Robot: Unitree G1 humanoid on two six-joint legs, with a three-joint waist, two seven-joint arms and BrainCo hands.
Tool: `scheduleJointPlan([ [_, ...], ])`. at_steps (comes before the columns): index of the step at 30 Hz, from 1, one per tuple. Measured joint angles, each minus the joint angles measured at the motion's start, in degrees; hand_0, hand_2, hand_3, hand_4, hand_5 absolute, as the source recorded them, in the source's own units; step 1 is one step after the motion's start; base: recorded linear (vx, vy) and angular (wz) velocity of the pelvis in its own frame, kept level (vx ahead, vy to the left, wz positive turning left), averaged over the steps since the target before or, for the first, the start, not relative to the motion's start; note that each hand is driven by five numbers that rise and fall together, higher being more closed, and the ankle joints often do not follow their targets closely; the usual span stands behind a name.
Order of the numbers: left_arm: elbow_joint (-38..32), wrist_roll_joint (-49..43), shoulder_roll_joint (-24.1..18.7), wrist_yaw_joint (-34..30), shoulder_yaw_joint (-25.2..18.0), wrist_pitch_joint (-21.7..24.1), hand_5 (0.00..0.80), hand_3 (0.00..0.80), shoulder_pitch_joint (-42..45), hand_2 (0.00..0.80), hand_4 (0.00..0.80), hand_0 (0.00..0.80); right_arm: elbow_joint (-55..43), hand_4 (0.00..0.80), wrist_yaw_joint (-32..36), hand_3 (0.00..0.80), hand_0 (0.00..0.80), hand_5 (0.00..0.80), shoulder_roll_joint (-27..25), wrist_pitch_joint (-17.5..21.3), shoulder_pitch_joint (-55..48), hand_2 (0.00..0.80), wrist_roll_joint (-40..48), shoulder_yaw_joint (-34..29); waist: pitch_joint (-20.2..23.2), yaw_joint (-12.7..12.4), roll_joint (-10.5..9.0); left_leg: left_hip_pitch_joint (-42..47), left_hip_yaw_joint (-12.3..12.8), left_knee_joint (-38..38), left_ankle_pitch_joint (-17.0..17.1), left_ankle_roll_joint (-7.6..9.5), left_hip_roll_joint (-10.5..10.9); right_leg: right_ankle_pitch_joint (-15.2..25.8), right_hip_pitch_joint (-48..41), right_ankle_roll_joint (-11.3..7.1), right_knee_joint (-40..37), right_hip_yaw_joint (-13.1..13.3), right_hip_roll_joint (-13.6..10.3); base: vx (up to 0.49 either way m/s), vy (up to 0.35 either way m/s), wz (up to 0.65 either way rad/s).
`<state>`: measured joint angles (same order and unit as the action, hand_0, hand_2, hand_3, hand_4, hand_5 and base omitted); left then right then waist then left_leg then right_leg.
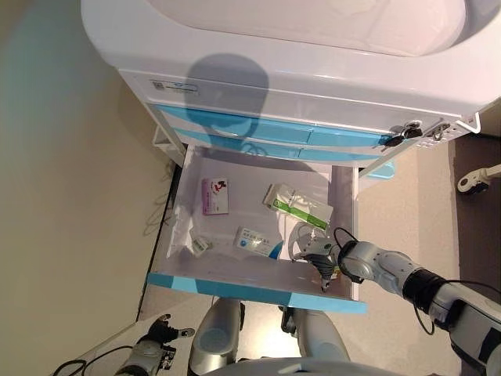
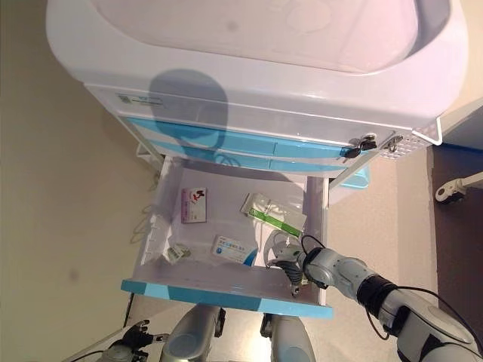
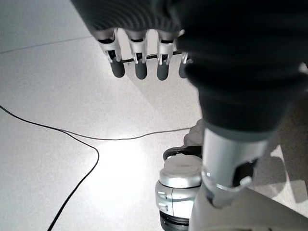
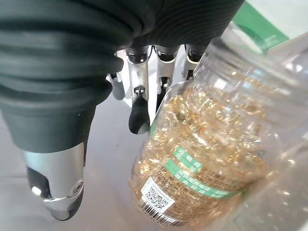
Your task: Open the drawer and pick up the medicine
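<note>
The cart [image 1: 313,70] stands with its lower drawer [image 1: 258,291] pulled fully out, the blue front edge nearest the robot. The right hand [image 1: 322,257] reaches into the drawer's near right corner, just behind the front edge. There its wrist view shows a clear bottle [image 4: 211,144] full of golden capsules, with a green-banded label, lying close against the hand; the fingers [image 4: 138,113] hang beside the bottle and the thumb [image 4: 57,192] stands apart from it, and I cannot tell whether they close on it. In the head views the bottle is mostly hidden by the hand. Other medicine lies on the drawer floor: a pink box [image 1: 214,195] toward the back left, a green-and-white packet [image 1: 296,205] at the back right, a white-and-blue box [image 1: 257,242] near the front middle just left of the hand, and a small white item [image 1: 200,244] at the front left. The left hand [image 3: 144,57] hangs low over the floor [image 3: 57,96], fingers straight and loose, holding nothing.
</note>
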<state>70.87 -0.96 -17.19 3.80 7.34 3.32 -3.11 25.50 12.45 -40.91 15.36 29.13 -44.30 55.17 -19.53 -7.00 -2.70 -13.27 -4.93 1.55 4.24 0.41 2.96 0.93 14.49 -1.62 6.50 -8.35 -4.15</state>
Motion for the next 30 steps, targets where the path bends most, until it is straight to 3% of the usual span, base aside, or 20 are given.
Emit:
scheduleJointPlan([
  [7, 0.0, 0.0, 0.0, 0.0, 0.0, 0.0, 0.0, 0.0, 0.0, 0.0, 0.0, 0.0, -1.1, 0.0, 1.0, 0.0, 0.0, 0.0, -0.9, 0.0, 0.7, 0.0, 0.1, 0.1, 0.0, 0.0, -0.09, 0.0, 0.0, 0.0, 0.0, 0.03, 0.0, 0.0, 0.0, 0.0, 0.0, 0.0, 0.0, 0.0, 0.0, 0.0],
  [21, -0.1, 0.0, -0.2, -0.1, 0.0, 0.0, 0.0, 0.0, -0.6, 0.0, 0.0, 0.0, -9.5, 0.0, 4.9, 0.0, 0.0, 0.0, -9.3, 1.9, 4.8, 0.0, 0.0, 4.2, -0.2, 0.1, -0.77, 0.0, 0.0, 0.0, 0.0, 0.04, 0.0, 0.0, 0.0, 0.01, 0.0, 0.0, 0.0, 0.0, 0.0, 0.0],
  [30, -0.1, 0.0, -0.3, -0.4, 0.0, -0.1, 0.0, 0.0, -0.7, 0.0, 0.0, 0.0, -9.7, 0.0, 7.7, 0.0, 0.0, 0.0, -9.7, 2.9, 4.8, 0.0, 0.3, 5.0, -0.2, 0.1, -0.78, 0.0, -0.1, 0.1, 0.1, 0.04, 0.0, 0.0, -0.1, 0.0, 0.0, -0.1, 0.0, 0.0, 0.0, 0.0],
])
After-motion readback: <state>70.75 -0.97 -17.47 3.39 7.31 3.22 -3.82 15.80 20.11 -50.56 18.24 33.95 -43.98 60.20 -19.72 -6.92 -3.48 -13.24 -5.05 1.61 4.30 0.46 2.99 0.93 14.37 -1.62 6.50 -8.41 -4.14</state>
